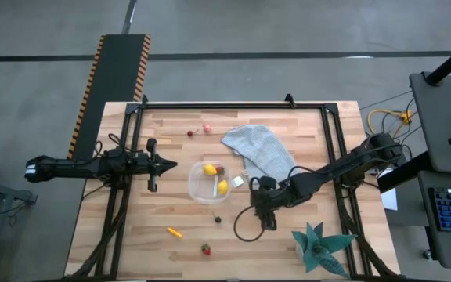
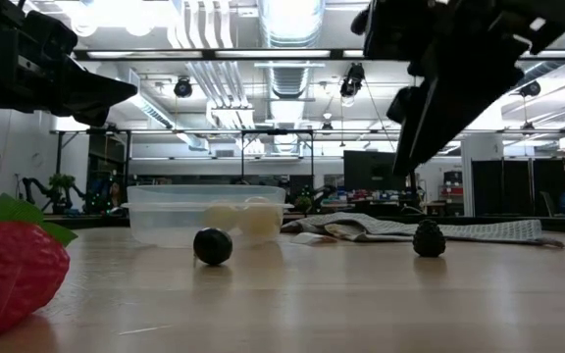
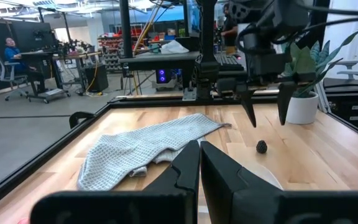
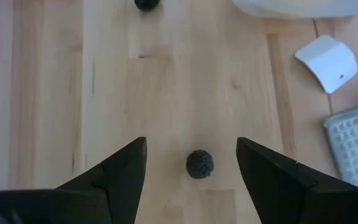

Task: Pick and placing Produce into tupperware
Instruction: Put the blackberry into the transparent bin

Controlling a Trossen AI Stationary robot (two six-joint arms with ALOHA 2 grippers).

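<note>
Where cloth lies: wooden table

One camera hangs high overhead, looking straight down on the whole pale wooden worktop. Another sits at worktop height, facing level across the wood into the room, so near that a red toy strawberry looms at its edge. The left wrist camera looks along the worktop over its own fingers toward the right arm. The right wrist camera points straight down, close to the wood. Both wrist views share the small dark bumpy toy berry, also seen from the low camera.
</note>
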